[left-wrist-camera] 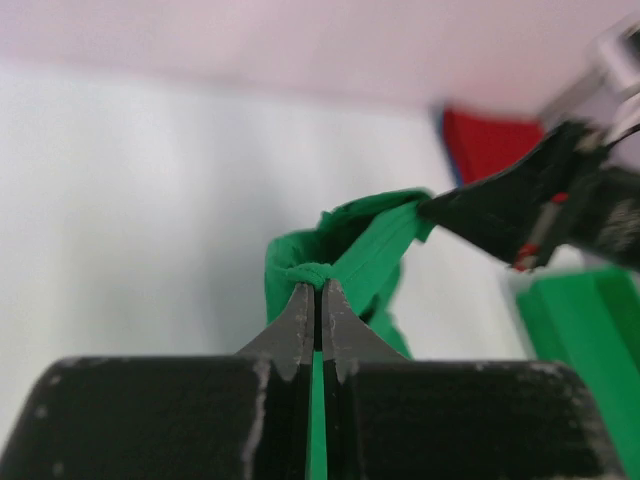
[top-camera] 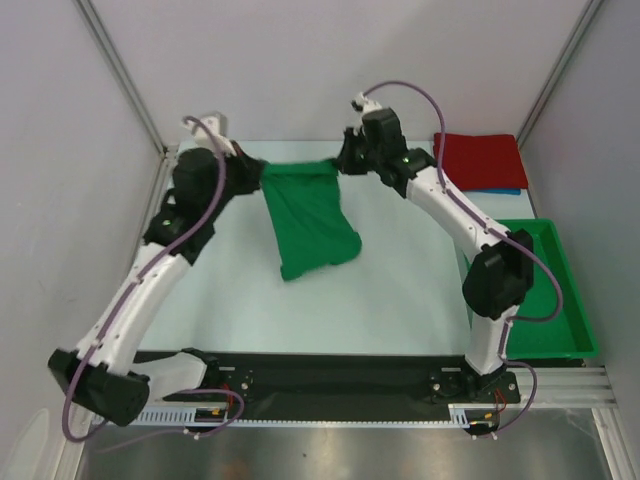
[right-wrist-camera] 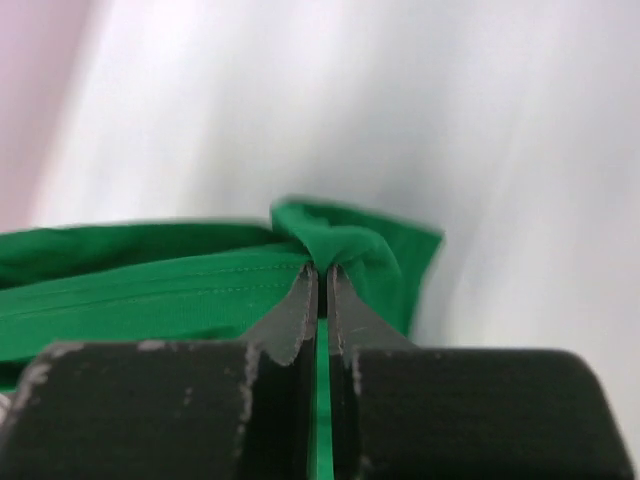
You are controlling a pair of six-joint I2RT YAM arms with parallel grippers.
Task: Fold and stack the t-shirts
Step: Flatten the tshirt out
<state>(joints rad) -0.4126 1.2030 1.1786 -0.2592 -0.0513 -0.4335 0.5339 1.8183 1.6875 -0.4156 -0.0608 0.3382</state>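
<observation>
A bright green t-shirt (top-camera: 310, 215) is stretched between both grippers at the far side of the table, its lower part draped toward the table's middle. My left gripper (top-camera: 252, 172) is shut on its left top corner; the pinched hem (left-wrist-camera: 312, 272) bunches at the tips of my left gripper (left-wrist-camera: 318, 288). On the shirt's right top corner my right gripper (top-camera: 345, 160) is also shut, with fabric (right-wrist-camera: 335, 245) bulging over the tips of that gripper (right-wrist-camera: 322, 270). A folded red t-shirt (top-camera: 480, 158) lies at the back right on a blue t-shirt (top-camera: 500, 190).
A rigid green bin (top-camera: 550, 290) stands along the right edge, also seen as the green bin (left-wrist-camera: 585, 330) in the left wrist view. Grey walls close in the left, right and back. The right arm (top-camera: 460, 215) reaches across the right half of the pale table (top-camera: 400, 290).
</observation>
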